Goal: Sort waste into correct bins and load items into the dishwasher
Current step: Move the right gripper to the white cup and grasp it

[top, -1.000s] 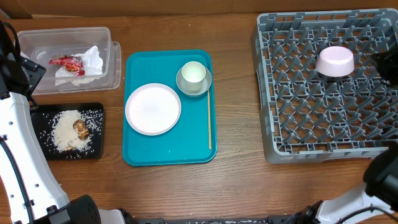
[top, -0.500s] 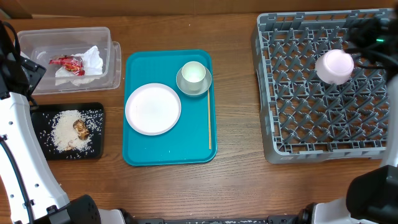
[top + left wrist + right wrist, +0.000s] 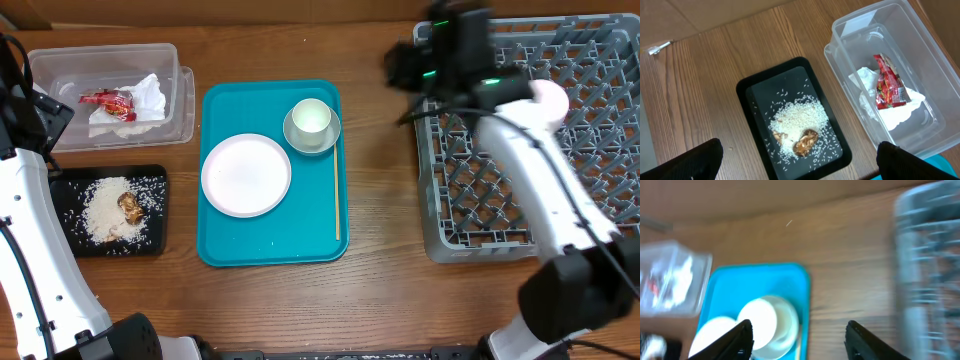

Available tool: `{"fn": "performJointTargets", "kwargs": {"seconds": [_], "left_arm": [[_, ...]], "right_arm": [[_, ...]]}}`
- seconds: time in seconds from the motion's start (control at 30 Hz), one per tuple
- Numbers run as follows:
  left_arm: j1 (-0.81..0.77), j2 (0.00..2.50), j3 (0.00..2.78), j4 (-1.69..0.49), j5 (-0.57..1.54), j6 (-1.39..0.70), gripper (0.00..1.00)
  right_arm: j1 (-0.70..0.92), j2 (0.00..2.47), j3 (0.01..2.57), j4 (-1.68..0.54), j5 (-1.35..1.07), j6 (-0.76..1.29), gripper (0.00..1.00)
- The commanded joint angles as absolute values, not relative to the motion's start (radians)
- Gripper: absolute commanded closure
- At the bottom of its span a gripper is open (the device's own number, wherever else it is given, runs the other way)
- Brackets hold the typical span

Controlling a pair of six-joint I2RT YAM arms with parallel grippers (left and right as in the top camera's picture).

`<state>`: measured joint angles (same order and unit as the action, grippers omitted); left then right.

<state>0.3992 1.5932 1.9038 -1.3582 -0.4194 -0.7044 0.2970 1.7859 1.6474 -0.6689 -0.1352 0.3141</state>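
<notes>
We find the chopstick (image 3: 337, 195) flat along the tray's (image 3: 225, 250) right edge, long axis near-to-far, beside plate (image 3: 246, 175) and cup (image 3: 310, 117) (seated in a bowl (image 3: 326, 140)). Right gripper (image 3: 799, 332), fingers apart and empty, hangs between tray and rack (image 3: 500, 240); left gripper (image 3: 797, 160) likewise spread.

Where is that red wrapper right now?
The red wrapper lies at the overhead view's far left, inside the clear bin, on white tissue, beside the black rice tray.
</notes>
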Motion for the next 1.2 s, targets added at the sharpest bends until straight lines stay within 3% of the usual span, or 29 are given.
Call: {"fn": "performJointTargets", "kwargs": {"seconds": [0.0,0.5,0.9,1.07,1.17], "left_arm": [[0.398,1.597,1.902,-1.357,-0.418,-0.719,0.00],[0.399,1.597,1.903,-1.357,-0.418,-0.719,0.00],[0.399,1.597,1.903,-1.357,-0.418,-0.719,0.00],[0.399,1.597,1.902,-1.357,-0.418,-0.719,0.00],[0.399,1.597,1.903,-1.357,-0.418,-0.719,0.00]], "right_arm": [[0.390,1.838,1.667,-0.650,-0.031,0.279,0.38],[0.636,1.983,1.667,-0.530,0.185,0.136,0.38],[0.674,2.125,1.667,-0.479,0.262,0.096,0.39],[0.674,2.126,1.667,-0.476,0.261,0.077,0.42],[0.679,2.137,1.667,-0.480,0.262,0.073,0.49]]}}
